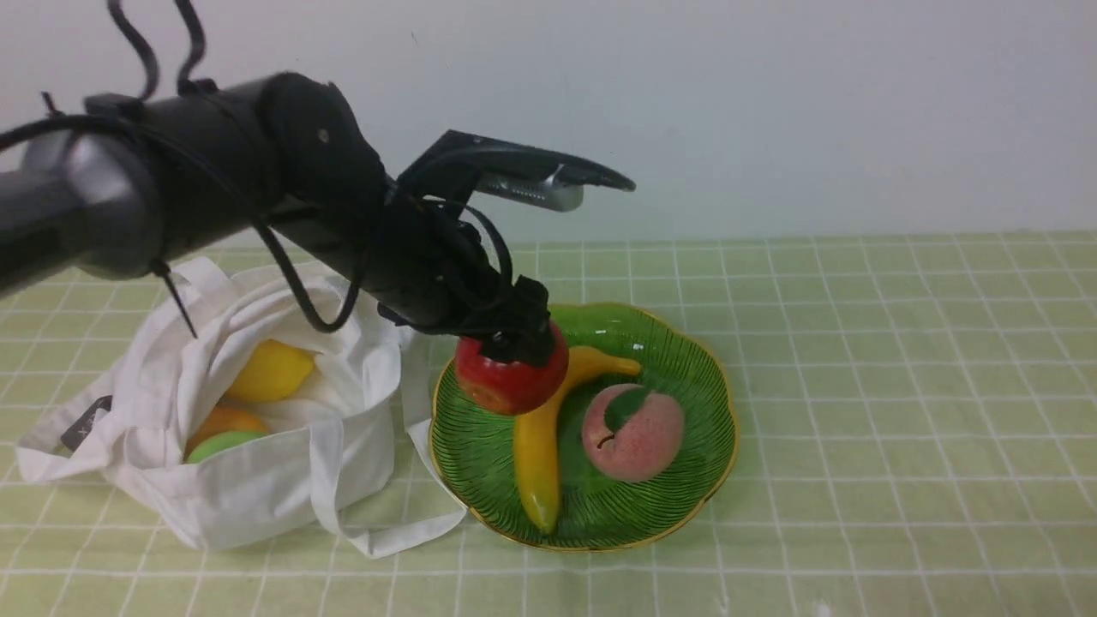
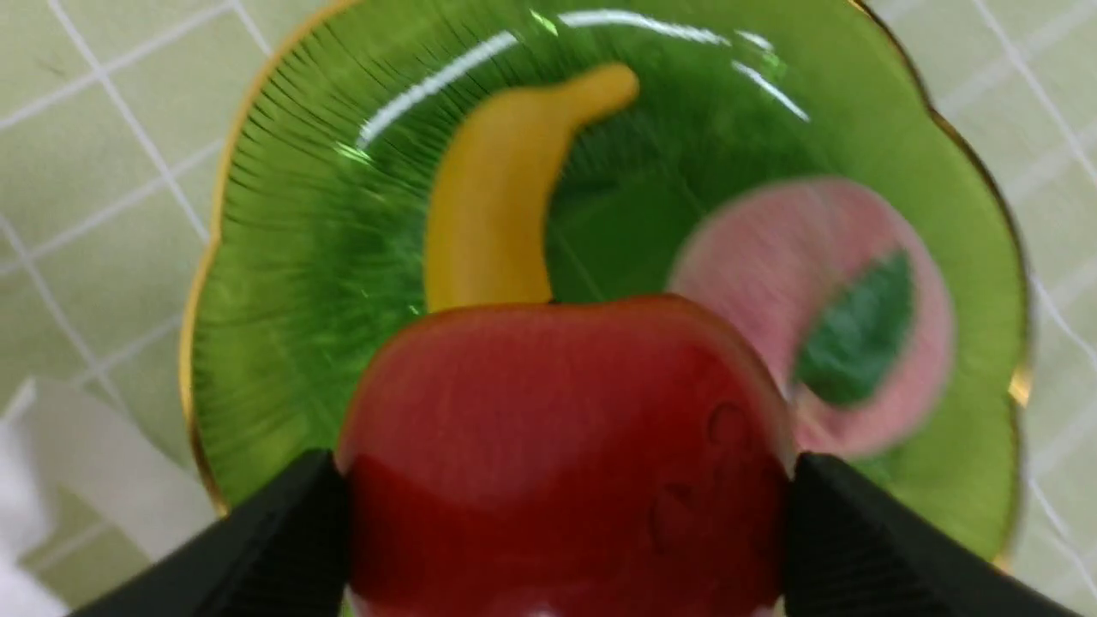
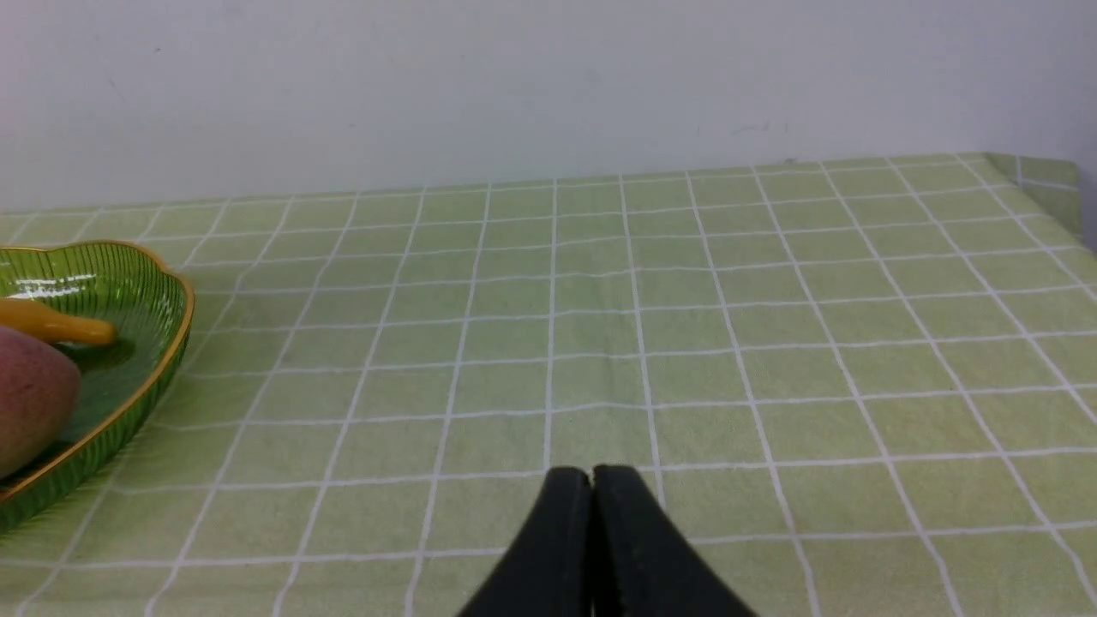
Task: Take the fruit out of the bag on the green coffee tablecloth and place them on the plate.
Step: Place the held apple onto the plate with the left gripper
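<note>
Fingers [image 2: 274,548] of the left gripper [image 2: 566,523] are clamped on the red apple [image 1: 510,381], one black finger pressed against each side, so the fruit sits squarely between them. The gripper points down and holds the apple over the plate [image 1: 677,343], which lies directly beneath it on the green coffee tablecloth [image 1: 857,386] that covers the table. A yellow banana [image 1: 536,454] lies on the plate under the gripper, its curve running out past the apple. The apple does not touch the banana. A pink peach [image 1: 634,433] with a green leaf rests on the plate just to the right of the gripper, close beside the banana.

To the left of the gripper, right beside the plate, the bag [image 1: 257,488] slumps open. Inside it are a lemon [image 1: 270,370], an orange fruit [image 1: 224,420] and a light green fruit [image 1: 224,446], the last two pressed together near the bag's front wall. One strap handle [image 1: 377,536] trails on the cloth between bag and plate, below the gripper.

The right gripper [image 3: 591,480] has its two black fingers brought together with nothing between them. It sits over bare cloth, well apart from the plate, whose rim shows off to one side.
</note>
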Controlling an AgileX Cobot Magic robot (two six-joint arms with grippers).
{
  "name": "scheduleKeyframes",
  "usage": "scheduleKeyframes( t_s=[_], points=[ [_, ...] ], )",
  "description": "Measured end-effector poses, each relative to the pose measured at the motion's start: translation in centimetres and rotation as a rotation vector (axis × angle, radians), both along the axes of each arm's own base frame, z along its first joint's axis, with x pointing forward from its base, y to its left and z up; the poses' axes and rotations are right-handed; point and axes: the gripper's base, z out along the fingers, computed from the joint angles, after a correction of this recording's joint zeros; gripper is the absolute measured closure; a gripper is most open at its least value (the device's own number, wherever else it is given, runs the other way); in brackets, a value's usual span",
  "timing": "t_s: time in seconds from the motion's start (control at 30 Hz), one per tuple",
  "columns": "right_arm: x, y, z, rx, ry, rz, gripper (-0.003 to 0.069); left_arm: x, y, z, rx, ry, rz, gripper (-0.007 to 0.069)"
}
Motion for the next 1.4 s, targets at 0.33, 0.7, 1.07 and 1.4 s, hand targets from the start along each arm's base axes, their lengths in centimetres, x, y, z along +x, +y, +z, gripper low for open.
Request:
scheduleKeyframes(
  t_s=[0.33, 0.7, 1.07, 1.4],
  points=[
    [0.0, 0.0, 0.0, 0.0, 0.0, 0.0, 0.0669, 1.9, 0.0, -3.5, 0.025, 0.026, 0.147, 0.0034],
    [0.0, 0.0, 0.0, 0.0, 0.0, 0.0, 0.0669, 2.1, 0.0, -1.1, 0.077, 0.086, 0.121, -0.0009],
    [0.0, 0.0, 0.0, 0.0, 0.0, 0.0, 0.0669, 1.8, 0.0, -0.2, 0.089, 0.144, 0.119, -0.0009],
    [0.0, 0.0, 0.0, 0.0, 0.0, 0.0, 0.0669, 2.3, -0.5, -2.6, 0.085, 0.241, 0.145, -0.0009]
  ],
)
